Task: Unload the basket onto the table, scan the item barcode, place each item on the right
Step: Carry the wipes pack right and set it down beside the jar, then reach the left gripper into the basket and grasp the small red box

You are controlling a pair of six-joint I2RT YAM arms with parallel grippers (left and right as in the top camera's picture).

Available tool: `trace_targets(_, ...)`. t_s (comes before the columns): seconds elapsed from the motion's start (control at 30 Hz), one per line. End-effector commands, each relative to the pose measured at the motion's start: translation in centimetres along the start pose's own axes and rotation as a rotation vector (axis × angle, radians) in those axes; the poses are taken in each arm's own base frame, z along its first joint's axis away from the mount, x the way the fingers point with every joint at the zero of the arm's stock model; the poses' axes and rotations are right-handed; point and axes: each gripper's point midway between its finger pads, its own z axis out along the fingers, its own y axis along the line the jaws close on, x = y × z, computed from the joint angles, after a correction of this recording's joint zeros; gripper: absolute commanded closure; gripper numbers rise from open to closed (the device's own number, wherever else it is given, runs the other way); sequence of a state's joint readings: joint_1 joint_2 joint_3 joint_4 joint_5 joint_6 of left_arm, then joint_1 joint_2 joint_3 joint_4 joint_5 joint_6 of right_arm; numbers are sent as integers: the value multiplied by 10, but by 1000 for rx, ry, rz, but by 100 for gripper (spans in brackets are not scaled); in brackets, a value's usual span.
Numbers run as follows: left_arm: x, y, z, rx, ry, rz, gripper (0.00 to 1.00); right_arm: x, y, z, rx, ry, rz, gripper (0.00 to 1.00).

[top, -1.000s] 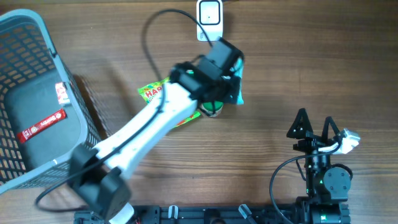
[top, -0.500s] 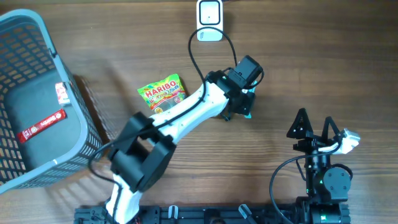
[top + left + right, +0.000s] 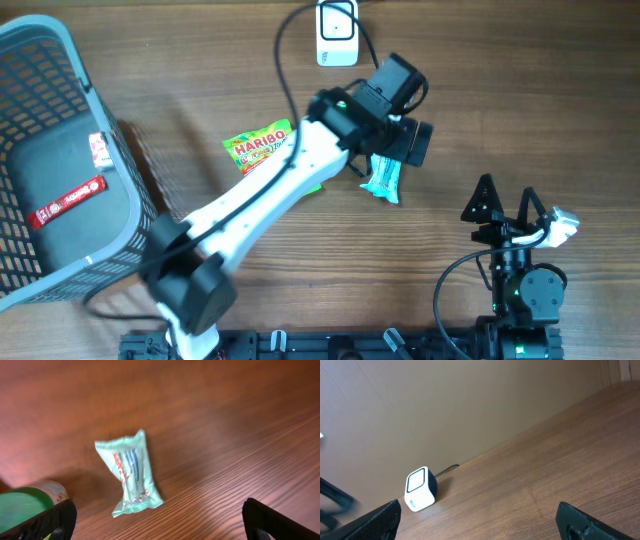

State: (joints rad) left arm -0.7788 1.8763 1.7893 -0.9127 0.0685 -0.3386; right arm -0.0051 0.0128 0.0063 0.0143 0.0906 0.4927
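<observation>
Your left gripper stands with jaws wide apart, holding nothing. Ahead of it the mint-green packet lies flat on the table, crimped at both ends, with red and blue print facing up. From overhead it sits at 5 o'clock from the scanner. Your right gripper is spread too, empty.

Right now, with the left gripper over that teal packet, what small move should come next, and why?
Probably move the left gripper left, toward the basket. Its jaws stand wide open and the teal packet lies loose on the table below them, so nothing is held. The fingers are already high enough to avoid dragging the packet on any reach for the sweet bag by the arm.
</observation>
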Motion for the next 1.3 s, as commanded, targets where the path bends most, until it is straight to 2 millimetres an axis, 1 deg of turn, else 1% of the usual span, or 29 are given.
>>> trace_targets(0.0, -47, 30, -92, -112, -255, -52, 0, -2, 1, 0, -2, -9, -14, 0)
trace_targets(0.03, -59, 59, -133, -200, -364, -130, 0, -2, 1, 0, -2, -9, -14, 0)
trace_targets(0.07, -64, 83, -164, -263, -439, -190, 0, -2, 1, 0, -2, -9, -14, 0)
trace_targets(0.1, -67, 111, -200, -324, -518, -254, 0, -2, 1, 0, -2, -9, -14, 0)
trace_targets(0.13, -66, 140, -235, -368, -588, -319, 0, -2, 1, 0, -2, -9, -14, 0)
trace_targets(0.17, -59, 177, -270, -420, -653, -428, 0, -2, 1, 0, -2, -9, -14, 0)
trace_targets(0.2, -50, 207, -292, -471, -688, -513, 0, -2, 1, 0, -2, -9, -14, 0)
trace_targets(0.27, -30, 261, -318, -548, -701, -639, 0, -2, 1, 0, -2, -9, -14, 0)
trace_targets(0.33, -13, 306, -327, -535, -683, -748, 0, -2, 1, 0, -2, -9, -14, 0)
trace_targets(0.37, -10, 314, -327, -510, -678, -771, 0, -2, 1, 0, -2, -9, -14, 0)
trace_targets(0.4, -2, 337, -330, -461, -668, -822, 0, -2, 1, 0, -2, -9, -14, 0)
trace_targets(0.43, 3, 349, -331, -472, -663, -841, 0, -2, 1, 0, -2, -9, -14, 0)
trace_targets(0.47, 13, 369, -334, -517, -657, -888, 0, -2, 1, 0, -2, -9, -14, 0)
trace_targets(0.5, 27, 393, -332, -559, -643, -981, 0, -2, 1, 0, -2, -9, -14, 0)
trace_targets(0.57, 45, 422, -319, -577, -604, -1105, 0, -2, 1, 0, -2, -9, -14, 0)
trace_targets(0.67, 64, 449, -298, -582, -545, -1227, 0, -2, 1, 0, -2, -9, -14, 0)
trace_targets(0.7, 72, 458, -287, -579, -525, -1295, 0, -2, 1, 0, -2, -9, -14, 0)
trace_targets(0.77, 92, 478, -256, -563, -464, -1487, 0, -2, 1, 0, -2, -9, -14, 0)
trace_targets(0.8, 98, 483, -244, -560, -439, -1537, 0, -2, 1, 0, -2, -9, -14, 0)
trace_targets(0.9, 120, 495, -197, -556, -322, -1690, 0, -2, 1, 0, -2, -9, -14, 0)
trace_targets(0.97, 143, 499, -166, -565, -239, -1844, 0, -2, 1, 0, -2, -9, -14, 0)
trace_targets(1.03, 156, 502, -147, -577, -188, -1915, 0, -2, 1, 0, -2, -9, -14, 0)
trace_targets(1.13, 175, 506, -120, -592, -119, -1973, 0, -2, 1, 0, -2, -9, -14, 1)
trace_targets(1.27, 188, 509, -103, -605, -88, -1997, 0, -2, 1, 0, -2, -9, -14, 0)
